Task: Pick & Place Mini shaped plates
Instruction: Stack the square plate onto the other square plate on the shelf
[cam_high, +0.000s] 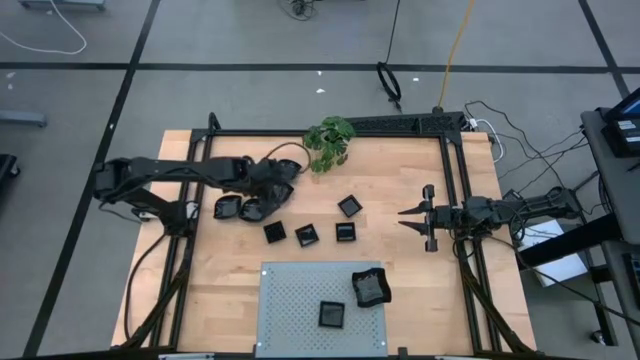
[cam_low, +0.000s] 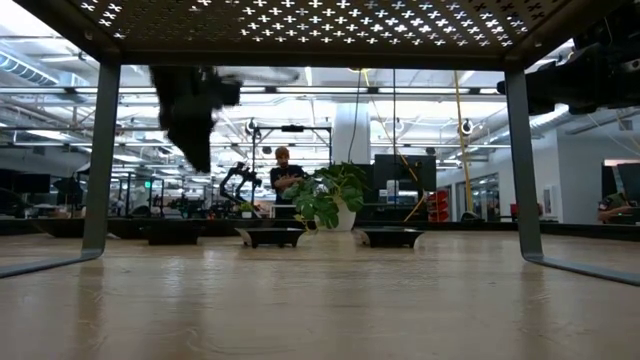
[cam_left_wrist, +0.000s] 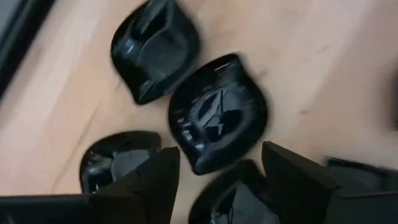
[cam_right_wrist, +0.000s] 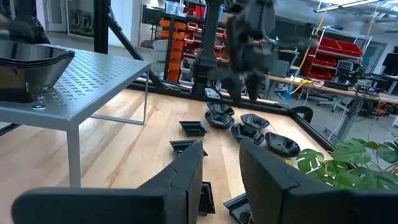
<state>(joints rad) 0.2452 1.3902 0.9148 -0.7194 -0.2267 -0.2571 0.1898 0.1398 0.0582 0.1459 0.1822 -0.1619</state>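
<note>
Several rounded glossy black mini plates (cam_left_wrist: 217, 112) lie close together on the wooden table at the left, also seen in the high view (cam_high: 242, 207). Square ones (cam_high: 307, 236) rest flat near the middle. Two more (cam_high: 370, 287) sit on the grey perforated panel (cam_high: 290, 300). My left gripper (cam_left_wrist: 219, 149) hovers open above the rounded cluster, pointing steeply down, touching nothing. My right gripper (cam_high: 403, 216) waits at the right, level, pointing toward the table's left edge. Its fingers (cam_right_wrist: 186, 168) stand slightly apart with nothing between them.
A green leafy plant (cam_high: 330, 140) stands at the far edge, just beyond the rounded cluster. The raised panel on legs (cam_right_wrist: 81, 81) takes up the near middle. Black frame rails (cam_high: 455, 200) border the table. Bare wood lies between the square plates and my right gripper.
</note>
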